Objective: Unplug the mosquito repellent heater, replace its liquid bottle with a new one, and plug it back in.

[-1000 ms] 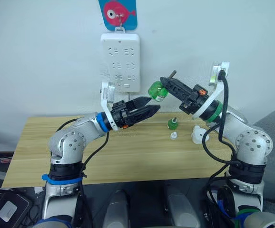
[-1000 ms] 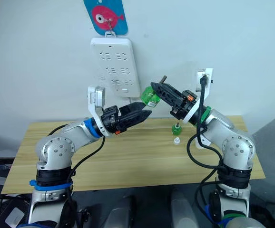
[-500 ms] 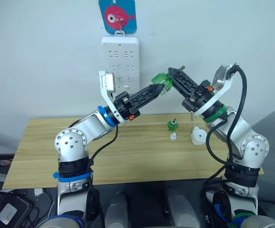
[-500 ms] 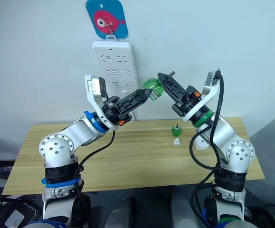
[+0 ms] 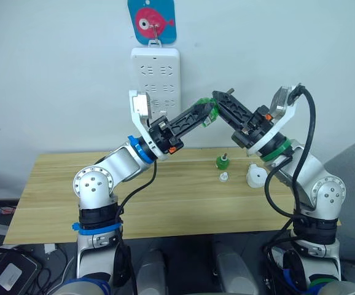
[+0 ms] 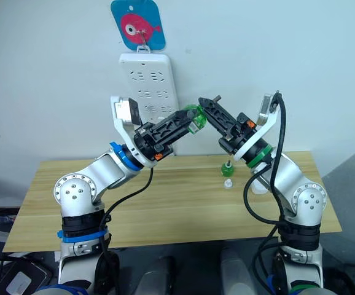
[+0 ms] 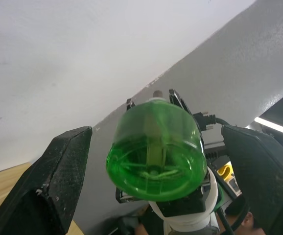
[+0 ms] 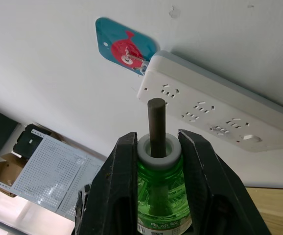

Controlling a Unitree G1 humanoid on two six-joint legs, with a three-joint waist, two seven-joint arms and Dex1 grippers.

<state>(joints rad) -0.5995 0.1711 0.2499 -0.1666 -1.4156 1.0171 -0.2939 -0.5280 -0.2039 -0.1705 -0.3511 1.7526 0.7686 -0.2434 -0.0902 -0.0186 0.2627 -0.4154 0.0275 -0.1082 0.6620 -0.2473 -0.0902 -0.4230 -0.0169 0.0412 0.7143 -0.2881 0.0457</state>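
My right gripper (image 8: 157, 137) is shut on the neck of a green liquid bottle (image 8: 161, 191) with a dark wick, held in the air in front of the wall. In the left wrist view my left gripper (image 7: 156, 132) is open, one finger (image 7: 65, 166) on each side of the bottle's round base (image 7: 153, 152) and not touching it. From the head, both grippers meet at the bottle (image 5: 207, 114) to the right of the power strip. The white mosquito repellent heater (image 5: 255, 175) lies on the table at the right. A second small green bottle (image 5: 222, 161) stands near it.
A white multi-socket power strip (image 5: 156, 83) hangs on the wall under a blue card with a pink fish (image 5: 152, 20). A small white cap (image 5: 225, 177) lies on the wooden table (image 5: 73, 196) in front of the second bottle. The right arm's black cable (image 5: 306, 153) loops beside the heater.
My left gripper has risen and reached right until its open fingers flank the bottle's base. My right gripper has kept the bottle in roughly the same place.
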